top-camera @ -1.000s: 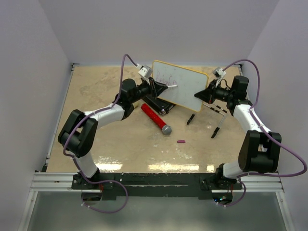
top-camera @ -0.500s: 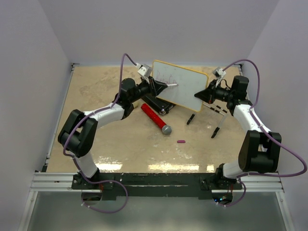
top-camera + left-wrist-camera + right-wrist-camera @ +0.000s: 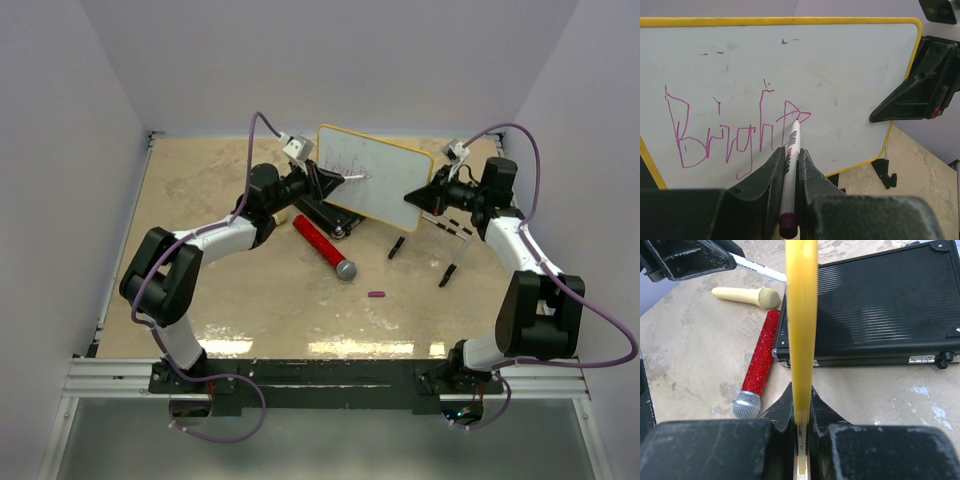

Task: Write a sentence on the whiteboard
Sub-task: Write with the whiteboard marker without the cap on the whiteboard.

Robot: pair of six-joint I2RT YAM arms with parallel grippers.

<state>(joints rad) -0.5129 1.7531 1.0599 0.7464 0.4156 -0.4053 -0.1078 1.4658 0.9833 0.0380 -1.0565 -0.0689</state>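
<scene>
Marker (image 3: pixel 793 132) tip touching the whiteboard (image 3: pixel 850 60), at the end of the writing

The left gripper (image 3: pixel 790 154) is closed tight on the marker, and the whiteboard stands straight ahead of it, raised off the table. Its long axis runs sideways to the right gripper (image 3: pixel 801 392), which pinches its yellow rim. The sentence (image 3: pixel 725 132) is a scrawled magenta "Bright", with free white surface to the right.

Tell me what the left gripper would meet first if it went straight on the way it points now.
The whiteboard. The marker in the left gripper seems to touch it already, beside the purple writing, so it stands directly ahead.
</scene>
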